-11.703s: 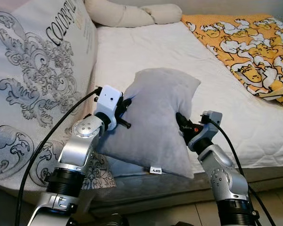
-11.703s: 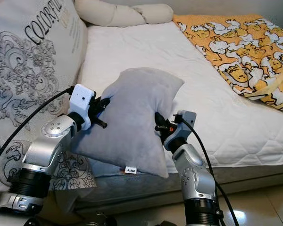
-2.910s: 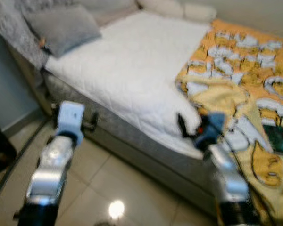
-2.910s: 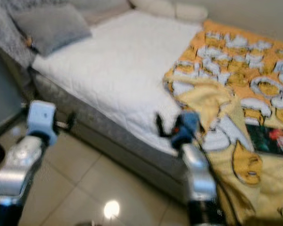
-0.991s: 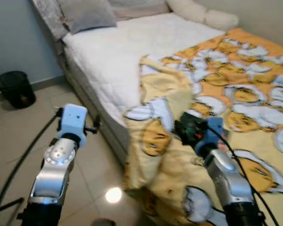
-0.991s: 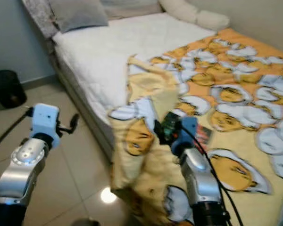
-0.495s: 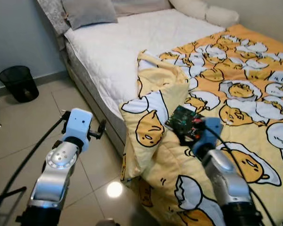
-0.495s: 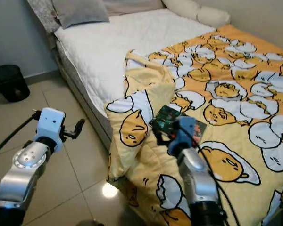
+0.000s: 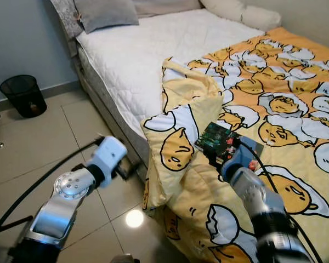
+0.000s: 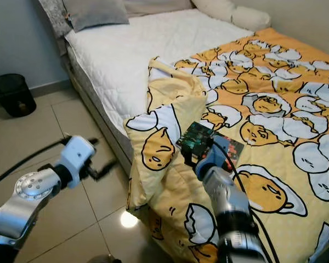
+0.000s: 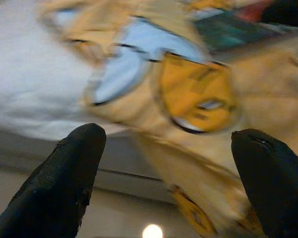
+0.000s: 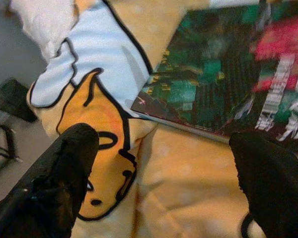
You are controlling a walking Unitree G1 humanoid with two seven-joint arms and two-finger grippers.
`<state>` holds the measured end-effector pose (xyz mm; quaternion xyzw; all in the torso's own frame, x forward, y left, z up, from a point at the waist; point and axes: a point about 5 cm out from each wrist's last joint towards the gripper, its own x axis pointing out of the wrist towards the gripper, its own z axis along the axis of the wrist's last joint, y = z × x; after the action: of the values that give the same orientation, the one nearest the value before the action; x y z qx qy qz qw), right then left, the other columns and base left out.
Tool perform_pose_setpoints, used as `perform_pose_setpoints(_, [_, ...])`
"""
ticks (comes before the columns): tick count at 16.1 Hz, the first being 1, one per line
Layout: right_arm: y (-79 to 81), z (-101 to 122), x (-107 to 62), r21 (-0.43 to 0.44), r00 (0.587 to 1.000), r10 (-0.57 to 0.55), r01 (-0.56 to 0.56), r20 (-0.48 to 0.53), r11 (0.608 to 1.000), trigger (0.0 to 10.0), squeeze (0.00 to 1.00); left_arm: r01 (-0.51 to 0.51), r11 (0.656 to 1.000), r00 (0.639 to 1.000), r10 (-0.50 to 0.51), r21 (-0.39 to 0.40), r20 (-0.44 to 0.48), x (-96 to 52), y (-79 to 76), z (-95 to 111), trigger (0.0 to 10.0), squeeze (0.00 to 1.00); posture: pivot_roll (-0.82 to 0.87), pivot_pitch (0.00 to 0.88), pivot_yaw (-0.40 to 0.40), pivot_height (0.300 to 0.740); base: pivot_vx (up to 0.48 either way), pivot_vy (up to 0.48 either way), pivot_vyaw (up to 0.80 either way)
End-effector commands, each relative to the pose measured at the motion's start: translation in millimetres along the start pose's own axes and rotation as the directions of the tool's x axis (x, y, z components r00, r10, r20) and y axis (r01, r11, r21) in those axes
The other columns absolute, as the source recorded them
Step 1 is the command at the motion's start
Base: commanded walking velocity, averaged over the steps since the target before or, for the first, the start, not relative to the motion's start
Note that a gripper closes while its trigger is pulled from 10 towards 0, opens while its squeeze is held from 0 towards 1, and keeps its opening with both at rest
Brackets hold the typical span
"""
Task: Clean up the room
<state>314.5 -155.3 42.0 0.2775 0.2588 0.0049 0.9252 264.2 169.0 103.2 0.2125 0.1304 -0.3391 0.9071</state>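
The right gripper [image 12: 159, 183], fingers spread apart, is held before the book [image 9: 226, 143] at frame centre; thin, stiff and light, it is best pinched at its near edge.

This was a bedroom in a home. A low bed [image 9: 115, 60] with a white quilted mattress stood against a grey wall [image 9: 19, 38]. A grey pillow [image 9: 105, 12] and cream pillows [image 9: 241, 13] lay at its head. A yellow-orange blanket [image 9: 279, 104] printed with cartoon eggs covered the near, right-hand part and spilled over the edge. The floor [image 9: 38, 148] was glossy beige tile, with a black mesh bin [image 9: 23, 95] by the wall.
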Motion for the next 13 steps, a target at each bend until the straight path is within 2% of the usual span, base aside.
perform_pose_setpoints(1, [-2.1,1,2.8,0.082,1.0,-0.022,0.023,-0.015,0.996,10.0,0.0,0.084,0.996,0.996,-0.084,0.042,0.013,-0.5,-5.4,6,10.0,1.0,-0.01,0.0,-0.02,0.74,0.0,0.0,0.0])
perform_pose_setpoints(3, [-3.3,2,7.1,0.148,0.998,-0.052,0.056,-0.027,0.987,10.0,0.0,0.126,0.99,0.992,-0.126,0.067,0.001,-5.3,-5.4,6,10.0,1.0,0.0,0.0,-0.021,0.74,0.0,0.0,0.0])
perform_pose_setpoints(5, [-8.0,9,12.5,0.318,0.995,-0.093,0.097,-0.027,0.943,10.0,0.0,0.138,0.988,0.99,-0.139,0.074,0.0,-15.7,-0.9,5,10.0,1.0,0.01,0.0,-0.021,0.74,0.0,0.0,0.0])
perform_pose_setpoints(9, [-14.3,13,14.6,0.417,0.992,-0.124,0.122,-0.023,0.9,10.0,0.0,0.183,0.98,0.983,-0.182,0.073,-0.025,-26.4,-6.1,1,10.0,1.0,0.02,0.0,-0.014,0.74,0.0,0.0,0.0])
perform_pose_setpoints(10, [-19.2,11,14.7,0.477,0.989,-0.147,0.142,-0.026,0.867,10.0,0.0,0.199,0.978,0.98,-0.198,0.069,-0.031,-29.5,-9.9,0,10.0,1.0,0.03,0.0,-0.013,0.74,0.0,0.0,0.0])
perform_pose_setpoints(13, [-22.0,6,15.0,0.517,0.985,-0.167,0.164,-0.04,0.84,10.0,0.0,0.208,0.976,0.978,-0.206,0.065,-0.033,-34.3,-12.0,0,10.0,1.0,0.04,0.0,-0.012,0.74,0.0,0.0,0.0])
